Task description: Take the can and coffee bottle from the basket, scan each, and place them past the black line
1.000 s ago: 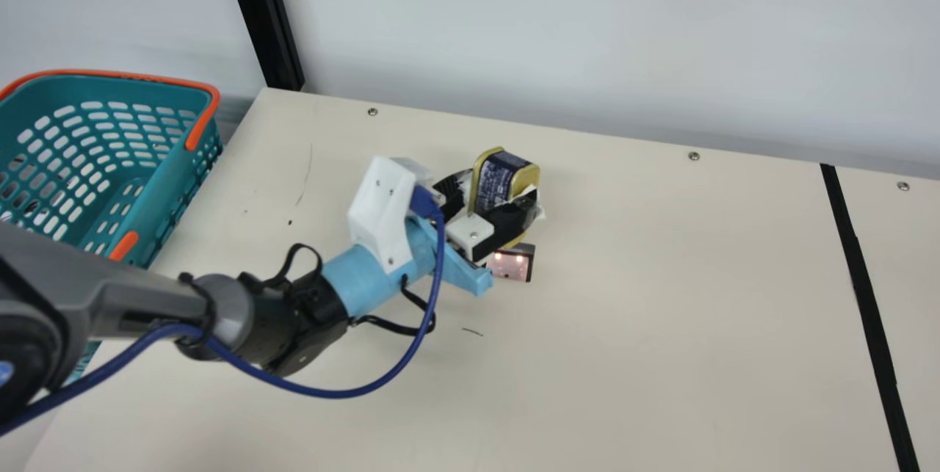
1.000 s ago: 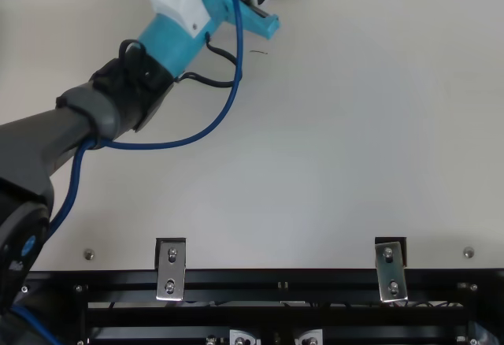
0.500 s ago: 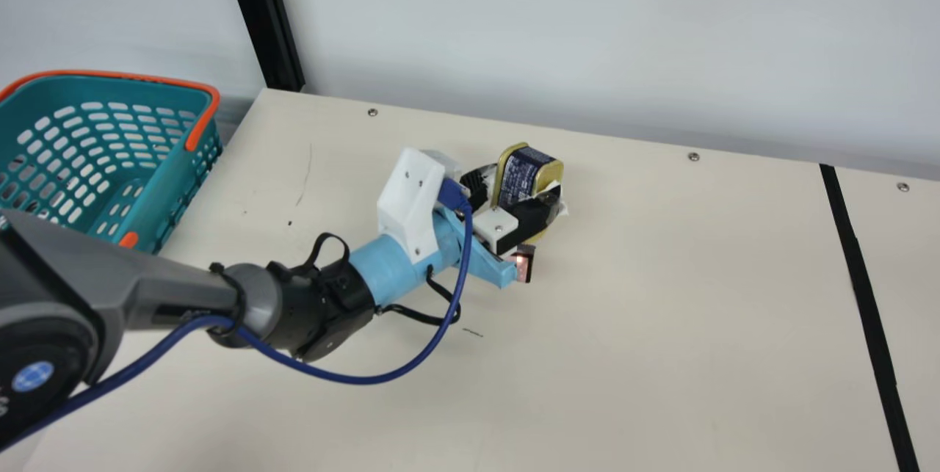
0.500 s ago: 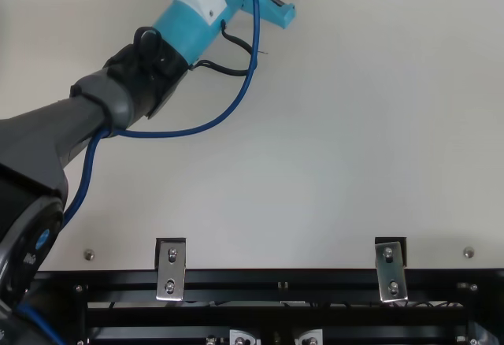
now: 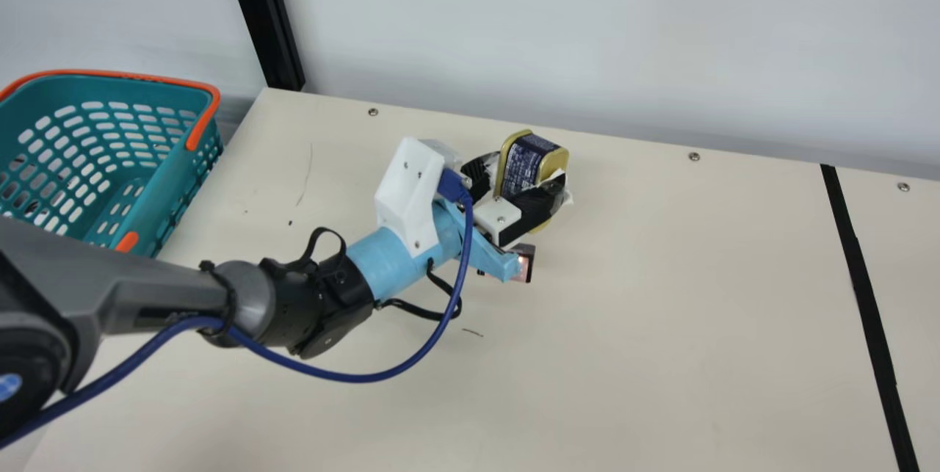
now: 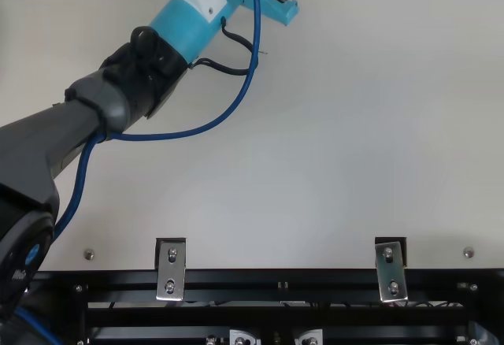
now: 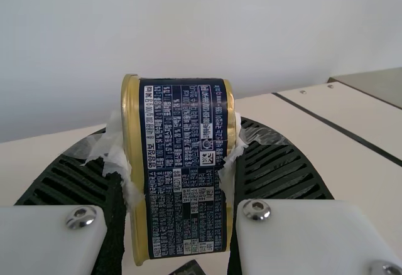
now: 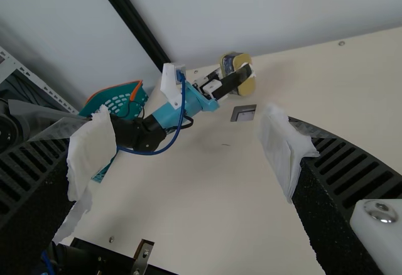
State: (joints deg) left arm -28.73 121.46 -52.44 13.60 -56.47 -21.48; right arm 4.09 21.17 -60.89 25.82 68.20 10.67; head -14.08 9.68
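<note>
Grips, with the left gripper (image 5: pixel 526 175), the navy-and-gold can (image 5: pixel 518 165) just beyond the small square scanner (image 5: pixel 523 268). Pinches the can snugly by both sides between black ribbed fingers (image 7: pixel 276 168), with torn white tape (image 7: pixel 115 157) against the gold edges. Turns the printed navy label (image 7: pixel 182 215) toward the left wrist camera. Tilts the can a little in the main view, well short of the black line (image 5: pixel 869 296). Cannot tell the height of the can above the cream table (image 5: pixel 661 325)

Glows pinkish at the scanner, partly behind the light blue part (image 5: pixel 485 255) of the left gripper in the main view. Reaches to the scanner area from the basket side with the grey and black left arm (image 5: pixel 165 296), a blue cable (image 5: pixel 360 378) looping below. Holds the right gripper wide apart, fingers well separated in the right wrist view (image 8: pixel 187 152); cannot tell its exact place relative to the scanner

Has the teal basket (image 5: pixel 175 175) with orange trim well to the left of the scanner, and the black line well to the right. Beyond the scanner, has a pale wall (image 5: pixel 587 39); farther left, a black upright post (image 5: pixel 264 17)
</note>
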